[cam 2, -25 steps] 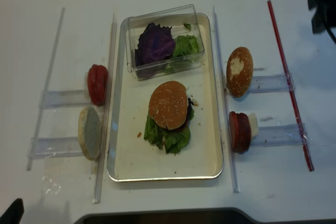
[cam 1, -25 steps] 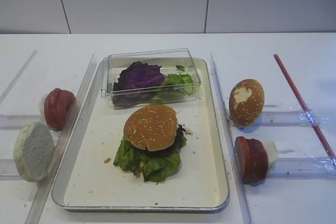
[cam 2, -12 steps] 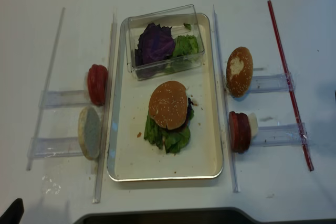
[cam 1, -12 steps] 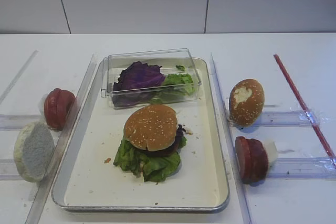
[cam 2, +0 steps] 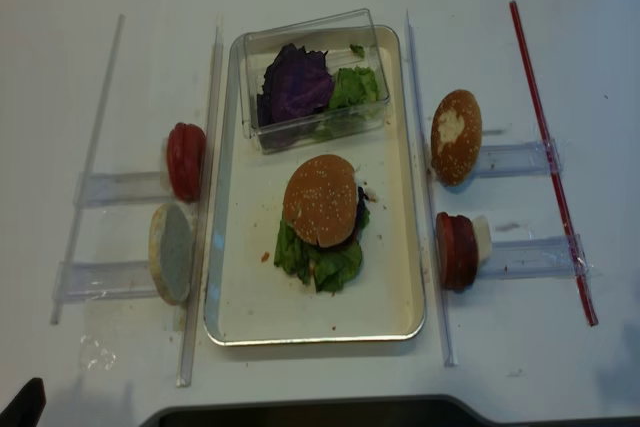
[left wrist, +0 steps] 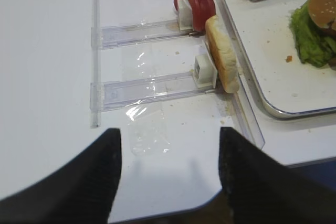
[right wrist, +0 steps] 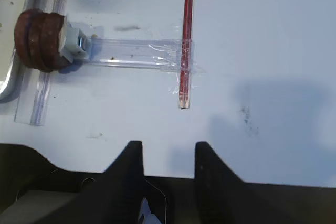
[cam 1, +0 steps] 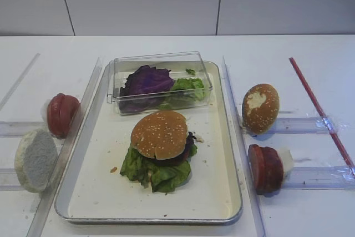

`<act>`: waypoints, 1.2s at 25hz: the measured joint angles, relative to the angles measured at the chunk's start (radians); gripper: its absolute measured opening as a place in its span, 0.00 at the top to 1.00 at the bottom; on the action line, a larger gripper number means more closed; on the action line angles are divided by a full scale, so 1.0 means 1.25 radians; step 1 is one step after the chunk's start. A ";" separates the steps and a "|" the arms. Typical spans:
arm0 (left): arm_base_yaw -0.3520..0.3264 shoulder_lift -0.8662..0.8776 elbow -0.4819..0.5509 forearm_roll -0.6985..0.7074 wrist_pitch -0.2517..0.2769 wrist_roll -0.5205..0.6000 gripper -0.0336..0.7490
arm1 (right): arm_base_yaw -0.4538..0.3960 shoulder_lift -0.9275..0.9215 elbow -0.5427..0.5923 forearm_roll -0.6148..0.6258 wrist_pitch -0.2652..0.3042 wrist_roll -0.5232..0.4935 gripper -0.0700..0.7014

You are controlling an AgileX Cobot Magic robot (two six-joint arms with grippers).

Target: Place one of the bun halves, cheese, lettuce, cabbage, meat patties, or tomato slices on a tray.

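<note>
The sesame bun half [cam 1: 160, 133] tops a stack on ruffled lettuce [cam 1: 157, 175] in the middle of the cream tray [cam 1: 100, 195]. Purple cabbage [cam 1: 145, 79] and more lettuce lie in a clear box [cam 1: 197, 59] at the tray's back. Tomato slices [cam 1: 61, 115] stand upright left of the tray and meat patties [cam 1: 265, 167] right of it. My left gripper [left wrist: 169, 135] hangs open over bare table near the front left edge. My right gripper [right wrist: 168, 145] is open with a narrower gap, empty, over the table's front right, away from the patties [right wrist: 37, 39].
A pale grey-white bun half [cam 1: 34, 159] leans on a clear holder left of the tray. A darker bun with a white patch [cam 1: 260, 107] stands on the right. Clear plastic rails [cam 1: 83, 115] flank the tray, and a red rod [cam 1: 319, 106] lies far right.
The dark right arm, seen at the overhead view's top right edge a second ago, has left that view. The food and tray have not moved.
</note>
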 joint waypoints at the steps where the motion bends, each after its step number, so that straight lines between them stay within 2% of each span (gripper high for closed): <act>1: 0.000 0.000 0.000 0.000 0.000 0.000 0.46 | 0.000 -0.026 0.019 0.000 0.002 0.000 0.58; 6: 0.000 0.000 0.000 0.000 0.000 0.000 0.46 | 0.000 -0.153 0.093 0.000 0.003 -0.002 0.60; 9: 0.000 0.000 0.000 0.000 0.000 0.000 0.46 | 0.000 -0.238 0.099 0.000 -0.014 -0.022 0.60; 13: 0.000 0.000 0.000 0.000 0.000 0.000 0.46 | 0.000 -0.333 0.102 0.000 -0.012 -0.030 0.60; 20: 0.000 -0.001 0.000 0.000 0.000 0.000 0.46 | 0.000 -0.340 0.106 0.011 -0.019 -0.036 0.61; 25: 0.000 -0.001 0.000 0.000 0.000 0.000 0.46 | 0.000 -0.340 0.133 0.011 -0.083 -0.041 0.61; 30: 0.000 -0.001 0.000 0.000 0.000 0.000 0.46 | 0.000 -0.340 0.138 0.011 -0.094 -0.041 0.61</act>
